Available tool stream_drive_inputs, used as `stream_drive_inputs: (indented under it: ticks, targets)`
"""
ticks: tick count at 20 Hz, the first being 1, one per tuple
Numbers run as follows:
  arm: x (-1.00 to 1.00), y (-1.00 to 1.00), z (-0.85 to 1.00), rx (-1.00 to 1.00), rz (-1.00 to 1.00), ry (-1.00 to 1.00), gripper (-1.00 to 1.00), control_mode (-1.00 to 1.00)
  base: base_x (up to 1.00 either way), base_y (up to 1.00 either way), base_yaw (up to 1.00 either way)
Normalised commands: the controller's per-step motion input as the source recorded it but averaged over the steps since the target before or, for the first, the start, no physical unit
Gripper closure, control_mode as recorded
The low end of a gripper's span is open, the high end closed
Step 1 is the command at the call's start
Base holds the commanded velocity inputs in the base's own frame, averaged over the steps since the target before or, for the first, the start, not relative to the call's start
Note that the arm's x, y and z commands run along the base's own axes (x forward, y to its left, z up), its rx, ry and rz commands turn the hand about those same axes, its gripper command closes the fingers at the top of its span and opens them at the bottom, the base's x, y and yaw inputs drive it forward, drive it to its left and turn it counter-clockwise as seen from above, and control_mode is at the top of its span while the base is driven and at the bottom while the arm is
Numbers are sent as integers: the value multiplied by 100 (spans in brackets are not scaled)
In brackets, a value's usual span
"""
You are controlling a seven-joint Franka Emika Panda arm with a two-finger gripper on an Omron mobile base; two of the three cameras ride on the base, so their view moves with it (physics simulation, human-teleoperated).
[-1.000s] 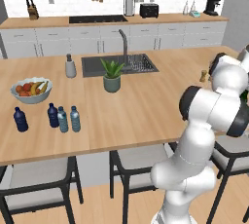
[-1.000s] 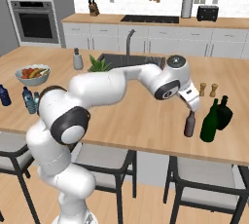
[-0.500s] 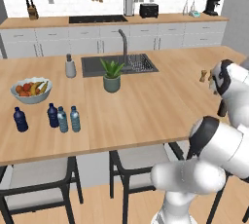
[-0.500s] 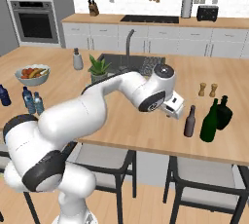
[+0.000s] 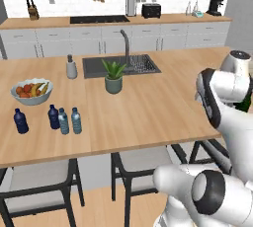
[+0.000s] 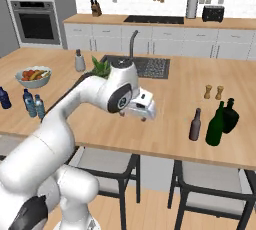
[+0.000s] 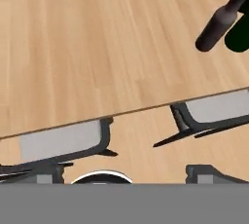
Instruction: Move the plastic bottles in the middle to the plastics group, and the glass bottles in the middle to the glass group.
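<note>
Pale wood counter (image 6: 175, 124). Brown bottle (image 6: 195, 124); dark green bottles (image 6: 222, 120). Two pale blue ribbed bottles (image 5: 69, 121) with dark caps; two navy bottles (image 5: 20, 121). White bowl (image 5: 31, 98) of orange and yellow fruit.

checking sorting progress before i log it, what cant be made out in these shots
- Glass group, left base view: mostly hidden behind the arm.
- Brown bottle, hand view: mouth cut off by the top edge.
- Pale blue bottles, left base view: caps too small to read.
</note>
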Motion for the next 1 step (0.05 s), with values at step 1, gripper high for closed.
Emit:
stream_drive_inputs:
  ticks: [1]
  targets:
    - [-71, 88, 13, -13, 11, 4, -100, -100, 0, 0, 0]
